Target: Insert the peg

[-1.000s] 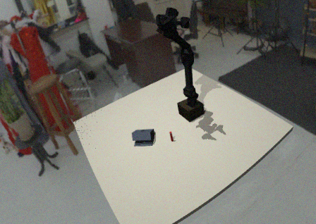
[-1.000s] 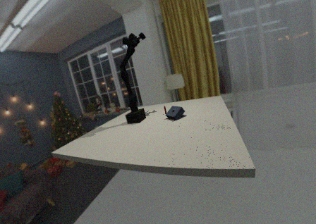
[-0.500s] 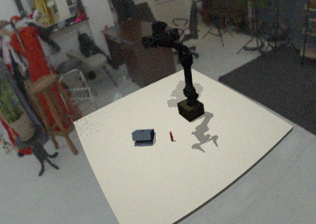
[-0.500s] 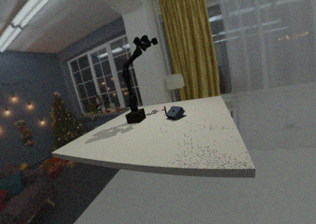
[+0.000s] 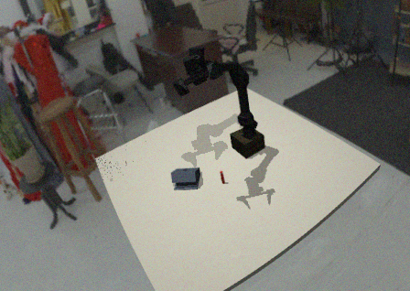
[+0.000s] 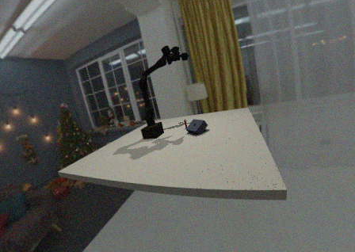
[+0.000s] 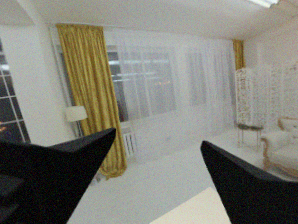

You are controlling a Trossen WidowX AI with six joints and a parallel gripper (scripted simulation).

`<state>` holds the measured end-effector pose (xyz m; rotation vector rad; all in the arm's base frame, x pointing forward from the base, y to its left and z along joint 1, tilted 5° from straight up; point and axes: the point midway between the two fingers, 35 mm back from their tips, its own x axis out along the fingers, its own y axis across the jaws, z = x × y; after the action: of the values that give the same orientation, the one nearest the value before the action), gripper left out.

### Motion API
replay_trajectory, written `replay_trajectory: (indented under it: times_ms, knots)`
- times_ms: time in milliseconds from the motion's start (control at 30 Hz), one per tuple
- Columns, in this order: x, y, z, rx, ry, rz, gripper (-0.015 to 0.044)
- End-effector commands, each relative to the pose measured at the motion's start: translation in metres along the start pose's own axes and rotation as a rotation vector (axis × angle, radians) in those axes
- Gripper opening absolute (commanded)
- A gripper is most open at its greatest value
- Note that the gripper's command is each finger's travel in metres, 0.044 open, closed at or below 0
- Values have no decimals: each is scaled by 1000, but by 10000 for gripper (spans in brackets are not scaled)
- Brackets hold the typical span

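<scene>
Overhead, the gripper point(image 5: 183, 85) hangs high with its fingers spread wide and nothing between them; the red peg point(image 5: 222, 177) stands upright on the table point(image 5: 293, 189) far below and ahead of it, just beside the sloped panel point(image 5: 186, 177). Side on, the peg point(image 6: 185, 123) sits well beneath the gripper point(image 6: 183, 56), between base and panel point(image 6: 196, 126). Through the wrist camera, only spread fingers and room show, no peg, so the approach is probably steeply downward.

The top view looks steeply down from high off the table point(image 5: 293, 199); the exterior view sits low, probably near its far edge. Both share the table; the wrist view faces outward toward seven o'clock.
</scene>
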<state>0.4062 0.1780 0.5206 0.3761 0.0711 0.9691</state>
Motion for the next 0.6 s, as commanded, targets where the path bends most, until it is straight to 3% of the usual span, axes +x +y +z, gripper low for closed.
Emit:
replay_trajectory:
  times_ms: [0, 567]
  knots:
    - [7, -28, -30, 60, 61, -79, 440]
    - [6, -108, -160, 213, 338, -378, 440]
